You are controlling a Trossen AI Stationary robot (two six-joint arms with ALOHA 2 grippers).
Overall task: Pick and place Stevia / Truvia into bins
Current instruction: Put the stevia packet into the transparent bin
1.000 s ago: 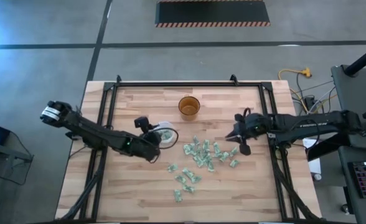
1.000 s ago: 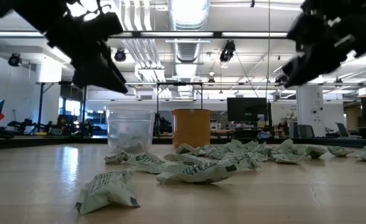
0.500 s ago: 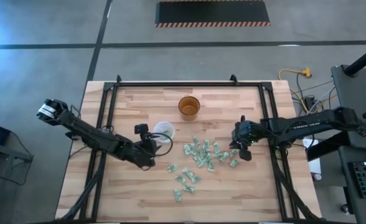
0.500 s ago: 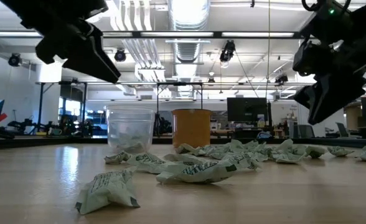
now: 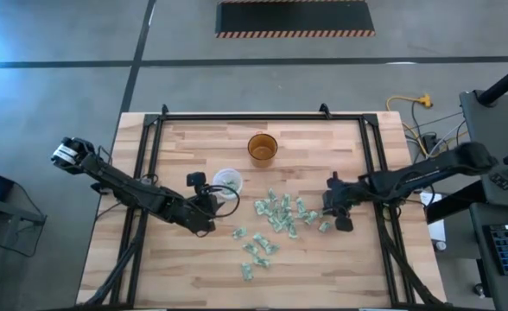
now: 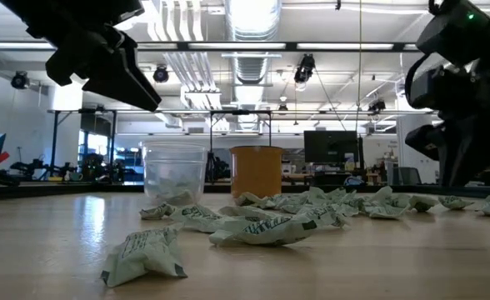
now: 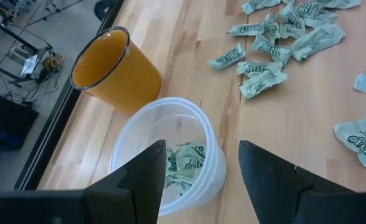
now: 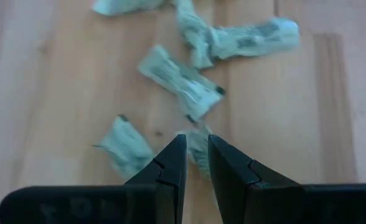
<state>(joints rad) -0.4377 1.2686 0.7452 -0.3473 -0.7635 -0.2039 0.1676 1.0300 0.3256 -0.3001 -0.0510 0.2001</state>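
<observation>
Crumpled pale green and white Stevia / Truvia sachets [image 5: 280,216] lie scattered over the middle of the wooden table [image 5: 185,276]. The translucent bin [image 5: 226,183] stands left of them on its base, with a few sachets [image 7: 184,160] inside. My left gripper [image 7: 201,149] hangs open above the table, just near-left of the bin. My right gripper [image 8: 197,144] points steeply down at the pile's right end [image 5: 327,216]. Its fingers stand a narrow gap apart, and one sachet [image 8: 195,138] shows in that gap. My right gripper comes at the sachet from above with a fingertip [image 8: 178,152] on either side of it. The sachet lies flat on the table. Whether the tips touch it I cannot tell.
An amber cup [image 5: 262,149] stands upright beyond the bin, toward the table's far edge. A black frame rail [image 5: 263,118] runs round the work area. Loose sachets [image 5: 254,250] lie toward the near edge. Bare wood lies at the near left.
My left gripper has drawn back from the bin toward the table's near-left, risen slightly, then kept still, open throughout. My right gripper has sunk toward the table and the near edge, tipping steeper, down onto the pile's right end. The sachets and cups have not moved.
</observation>
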